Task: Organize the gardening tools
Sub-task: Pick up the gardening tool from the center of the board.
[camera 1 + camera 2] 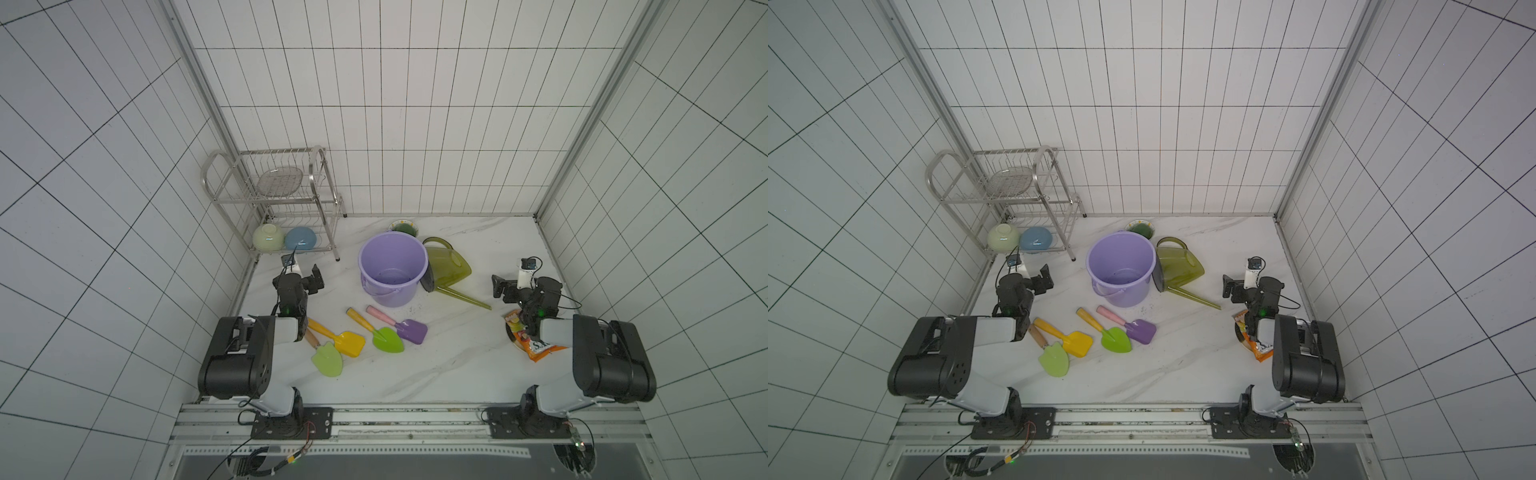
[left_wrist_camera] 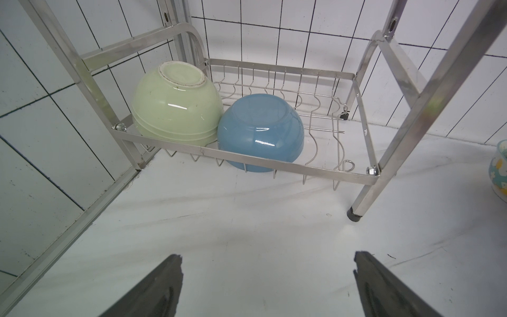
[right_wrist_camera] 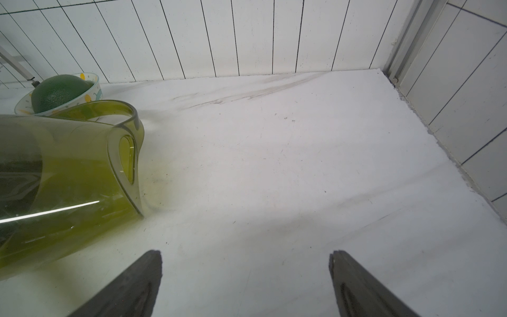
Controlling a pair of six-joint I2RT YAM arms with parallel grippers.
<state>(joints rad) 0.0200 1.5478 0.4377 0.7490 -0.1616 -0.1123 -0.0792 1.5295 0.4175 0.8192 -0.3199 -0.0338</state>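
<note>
Four trowels lie in a row on the white table in both top views: pale green with a brown handle (image 1: 328,359), yellow (image 1: 348,343), green (image 1: 387,339) and purple with a pink handle (image 1: 411,329). The olive watering can (image 1: 449,266) lies on its side right of the lilac bucket (image 1: 392,266), its spout pointing front right; its body also fills one side of the right wrist view (image 3: 68,178). My left gripper (image 1: 316,280) (image 2: 267,256) hangs open over bare table near the rack. My right gripper (image 1: 500,286) (image 3: 245,255) is open and holds nothing, right of the can.
A steel dish rack (image 1: 249,201) stands in the back left corner with a pale green bowl (image 2: 175,107) and a blue bowl (image 2: 260,131) upside down on its lower shelf. A patterned bowl (image 3: 93,82) sits behind the bucket. An orange snack bag (image 1: 534,347) lies under my right arm.
</note>
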